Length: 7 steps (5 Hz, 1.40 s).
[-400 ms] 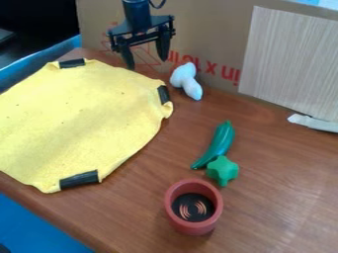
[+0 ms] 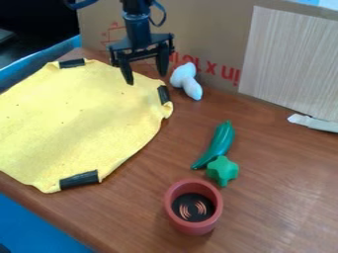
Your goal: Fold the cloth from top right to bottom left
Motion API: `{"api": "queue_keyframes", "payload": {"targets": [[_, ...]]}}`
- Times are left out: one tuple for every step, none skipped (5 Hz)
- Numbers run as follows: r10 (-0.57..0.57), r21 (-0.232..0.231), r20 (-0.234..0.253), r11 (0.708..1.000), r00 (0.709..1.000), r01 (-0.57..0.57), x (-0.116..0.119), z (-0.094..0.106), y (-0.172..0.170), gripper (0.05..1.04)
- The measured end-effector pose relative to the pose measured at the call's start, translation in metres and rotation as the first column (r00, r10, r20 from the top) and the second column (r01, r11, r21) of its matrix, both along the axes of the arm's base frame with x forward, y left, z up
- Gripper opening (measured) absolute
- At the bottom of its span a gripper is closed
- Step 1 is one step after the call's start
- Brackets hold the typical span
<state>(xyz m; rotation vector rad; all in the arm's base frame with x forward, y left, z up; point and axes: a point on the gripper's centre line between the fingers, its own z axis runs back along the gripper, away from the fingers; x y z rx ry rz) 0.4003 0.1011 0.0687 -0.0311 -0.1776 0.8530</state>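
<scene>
Cloth against the jaws: the broad yellow fabric cloth (image 2: pixel 72 123) lies spread out on the brown wood-grain table (image 2: pixel 277 197), in the left half of the view. The black two-finger gripper (image 2: pixel 146 79) hangs at its upper right edge, the cloth reaching left and downward from there.
Black patches: three dark strips on the cloth's rim, one at the upper left (image 2: pixel 72 63), one at the lower edge (image 2: pixel 79 180), one at the right edge (image 2: pixel 163 94), near the jaws.
Cloth: one.
White piece: one, smooth and two-lobed (image 2: pixel 186 81), just right of the gripper in the view.
Red cup: one, round and thick-walled (image 2: pixel 174 212), with one black disc (image 2: pixel 188 200) inside.
Green pieces: two, a long curved pepper shape (image 2: pixel 216 146) and a knobbly star shape (image 2: pixel 223 169) at its lower end.
Jaws: spread well apart, tips pointing down, the left one in view over the cloth's edge; nothing is held between them. Whether either tip touches the fabric, I cannot tell.
</scene>
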Motion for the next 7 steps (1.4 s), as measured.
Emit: {"api": "queue_keyframes", "payload": {"targets": [[-0.027, 0.021, -0.006, 0.999, 1.0, 0.027, -0.002, -0.005, 0.001, 0.999], [-0.026, 0.052, 0.004, 0.998, 1.0, 0.026, -0.001, -0.006, 0.004, 0.999], [-0.036, 0.103, 0.007, 0.994, 0.999, 0.036, 0.005, -0.008, -0.005, 0.999], [-0.032, 0.096, -0.047, 0.995, 0.998, 0.036, 0.005, -0.024, -0.01, 0.999], [-0.027, 0.09, -0.07, 0.995, 0.997, 0.033, 0.011, -0.029, -0.011, 1.0], [-0.024, 0.08, -0.072, 0.996, 0.997, 0.03, 0.016, -0.028, -0.012, 0.999], [-0.013, 0.07, -0.083, 0.997, 0.996, 0.019, 0.02, -0.034, -0.012, 0.999]]}}
